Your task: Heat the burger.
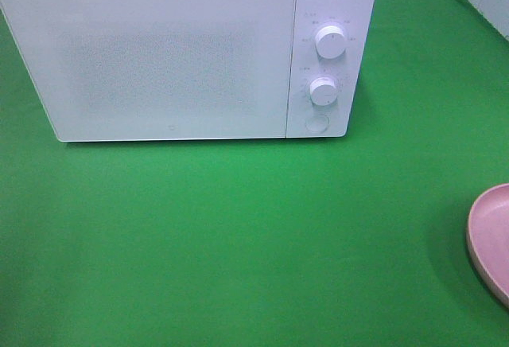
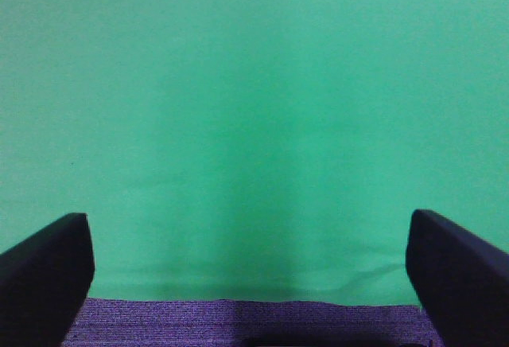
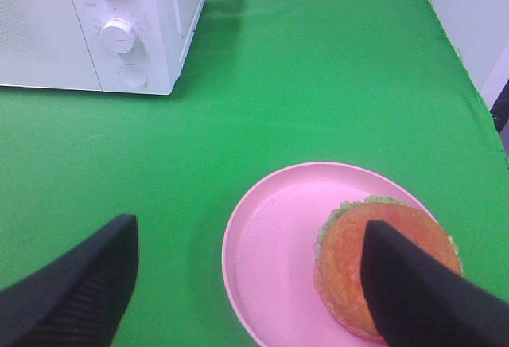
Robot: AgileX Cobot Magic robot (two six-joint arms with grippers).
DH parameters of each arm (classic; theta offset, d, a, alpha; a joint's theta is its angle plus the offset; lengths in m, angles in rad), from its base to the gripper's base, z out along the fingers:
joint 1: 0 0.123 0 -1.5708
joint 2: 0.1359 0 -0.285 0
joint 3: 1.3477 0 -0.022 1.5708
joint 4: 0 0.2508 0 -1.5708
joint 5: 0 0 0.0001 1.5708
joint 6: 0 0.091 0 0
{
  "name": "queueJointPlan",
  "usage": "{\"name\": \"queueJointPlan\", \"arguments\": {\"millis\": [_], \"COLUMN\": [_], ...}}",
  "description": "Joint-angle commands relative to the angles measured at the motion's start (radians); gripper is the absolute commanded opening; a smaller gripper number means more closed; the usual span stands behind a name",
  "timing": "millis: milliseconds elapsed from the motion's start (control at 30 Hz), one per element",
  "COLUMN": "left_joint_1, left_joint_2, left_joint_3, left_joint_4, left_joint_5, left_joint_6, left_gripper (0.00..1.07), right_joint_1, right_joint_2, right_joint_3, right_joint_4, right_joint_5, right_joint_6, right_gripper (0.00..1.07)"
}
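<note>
Burger (image 3: 382, 263) sits on the plate (image 3: 270, 243), at four o'clock from the shut microwave (image 1: 171, 60). My right tool (image 3: 254, 283) hangs open above it; left tool (image 2: 254, 283) open, empty. Risk: lopsided grip squeezes layers apart.

White microwave (image 1: 171, 60) with white dials (image 1: 330, 41); green worktop (image 1: 238, 235); pink plate (image 3: 274, 239); burger (image 3: 358, 263) with orange-brown bun and green lettuce frill; purple carpet strip (image 2: 238, 321); black jaws.
</note>
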Motion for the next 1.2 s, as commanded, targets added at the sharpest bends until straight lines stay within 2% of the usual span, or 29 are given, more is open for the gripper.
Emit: {"name": "queueJointPlan", "arguments": {"millis": [33, 433, 700, 1200], "left_joint_1": [0.001, 0.001, 0.001, 0.001], "left_joint_2": [-0.065, -0.254, -0.486, -0.479], "left_joint_3": [0.006, 0.006, 0.006, 0.007], "left_joint_4": [-0.013, -0.04, -0.04, -0.046], "left_joint_5": [0.004, 0.0, 0.0, -0.003], "left_joint_6": [0.001, 0.001, 0.001, 0.002], "left_gripper": [1.0, 1.0, 1.0, 1.0], "right_joint_1": [-0.006, -0.006, -0.006, -0.006], "right_joint_2": [-0.027, -0.027, -0.027, -0.026], "right_joint_3": [0.002, 0.002, 0.002, 0.002], "right_joint_4": [0.001, 0.001, 0.001, 0.001], "right_joint_5": [-0.013, -0.013, -0.013, -0.013], "right_joint_6": [-0.008, -0.008, -0.008, -0.008], "right_gripper": [0.75, 0.75, 0.75, 0.75]}}
